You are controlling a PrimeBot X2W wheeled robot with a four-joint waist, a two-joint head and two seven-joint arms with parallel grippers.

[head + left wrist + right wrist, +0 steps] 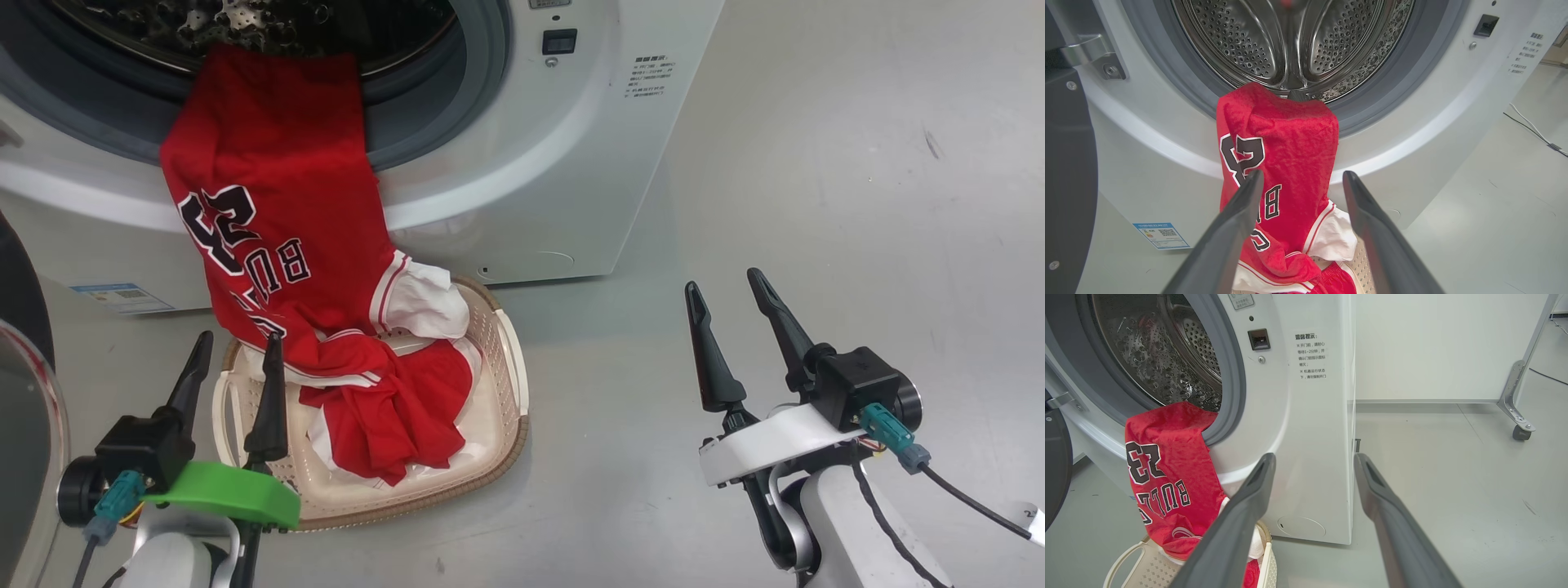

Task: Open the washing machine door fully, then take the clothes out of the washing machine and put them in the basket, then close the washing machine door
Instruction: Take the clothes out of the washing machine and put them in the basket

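The washing machine [522, 163] stands with its steel drum [1290, 45] exposed. The washing machine door [1065, 163] is swung out at the left edge, its glass bowl [24, 457] low in the head view. A red jersey [269, 212] hangs from the drum's rim over the grey seal, and its lower end lies in the basket [510, 384]. More red clothes [392, 416] lie in the basket. My left gripper [237, 343] is open over the basket's near left side, apart from the jersey. My right gripper [723, 282] is open above bare floor to the right.
A blue label [1161, 234] sits low on the machine's front. Grey floor stretches to the right of the machine. A metal frame leg with a caster [1519, 428] stands by the white wall, and a cable [1535, 130] lies on the floor.
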